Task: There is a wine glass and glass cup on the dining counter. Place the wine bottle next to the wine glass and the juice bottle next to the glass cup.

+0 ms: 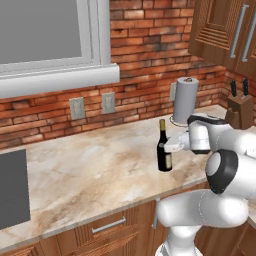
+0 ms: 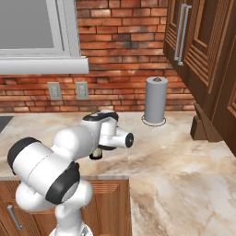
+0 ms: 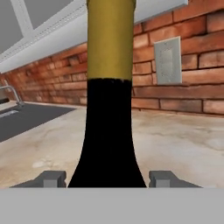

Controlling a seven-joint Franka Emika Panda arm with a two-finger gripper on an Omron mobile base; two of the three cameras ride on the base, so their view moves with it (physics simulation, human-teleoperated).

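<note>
The tall near-black wine bottle (image 1: 164,152) stands upright near the marbled worktop's (image 1: 90,170) front edge; the gripper (image 3: 105,178) brackets its shoulder sideways for lifting, jaws' contact unclear.

The arm (image 1: 220,170) was glossy white, built of rounded, bulging links joined by dark, near-black bands at the joints. One broad black ring wrapped a ball-shaped joint, and a thinner dark collar edged the link behind the jaws. A short white cylinder in the right base view ended in a black disc with a small pale centre. The fingertips (image 3: 51,179) were small, grey, blocky pads.
</note>
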